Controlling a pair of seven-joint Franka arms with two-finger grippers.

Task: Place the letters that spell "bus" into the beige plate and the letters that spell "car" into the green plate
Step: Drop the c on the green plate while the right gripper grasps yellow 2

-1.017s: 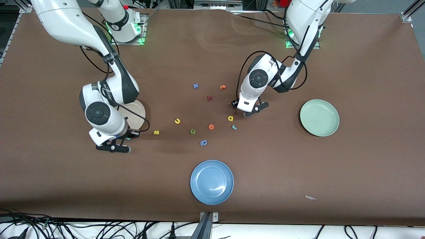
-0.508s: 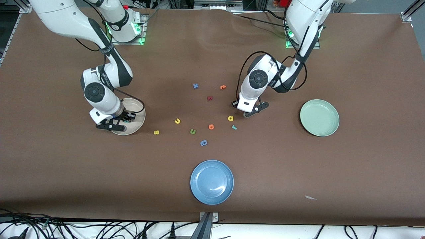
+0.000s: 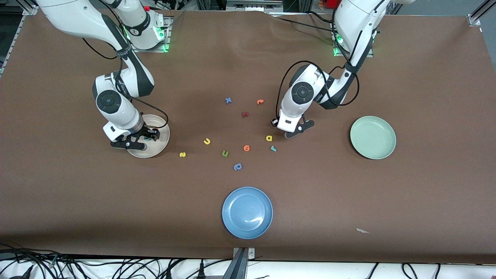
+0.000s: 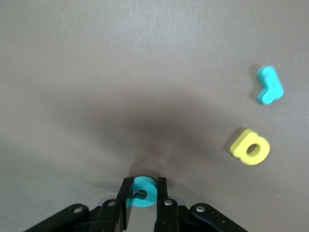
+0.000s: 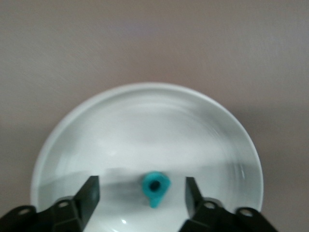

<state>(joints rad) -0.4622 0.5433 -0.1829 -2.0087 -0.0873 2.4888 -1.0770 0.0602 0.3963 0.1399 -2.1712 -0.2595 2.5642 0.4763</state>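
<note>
Here, the right gripper (image 3: 137, 140) hangs over the beige plate (image 3: 159, 143) with its fingers (image 5: 90, 193) spread wide, and the teal b (image 5: 155, 187) lies loose on the plate between them. Toward the other end of the table, the left gripper (image 3: 293, 131) is down at the cloth, its fingers (image 4: 124, 200) pinched on the teal c (image 4: 143, 191) (the letter sits upright between the pads). Just beside it lie the yellow a (image 3: 269, 138) and the teal r (image 3: 273, 148), with the green plate (image 3: 372, 137) well apart at the left arm's end. The yellow u (image 3: 207, 141) and yellow s (image 3: 182, 154) rest on the table between the beige plate and the middle cluster, nearer the front camera than the dark red letter (image 3: 244, 114).
</note>
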